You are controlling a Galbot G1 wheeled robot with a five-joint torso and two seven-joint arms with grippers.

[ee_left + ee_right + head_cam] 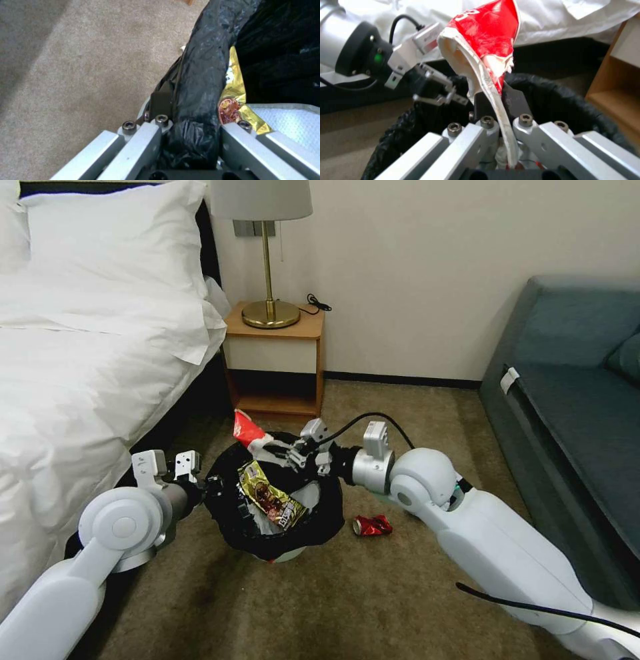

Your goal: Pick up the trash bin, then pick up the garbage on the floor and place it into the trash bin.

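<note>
Gripping trash bin (267, 527) rim, left pincer (190, 125), right pincer (498, 110) pinching red wrapper (486, 35) above opening

A brass lamp (269, 260) stands on the wooden nightstand (275, 360) beside the bed (87, 347).

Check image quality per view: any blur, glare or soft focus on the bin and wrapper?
Head view: even light, sharp; glare on the gold wrapper inside the trash bin. Left wrist view: left gripper clamps the bag rim; carpet soft, bin interior nearly black. Right wrist view: red-white wrapper in the right gripper looks soft; bedding overexposed.
</note>
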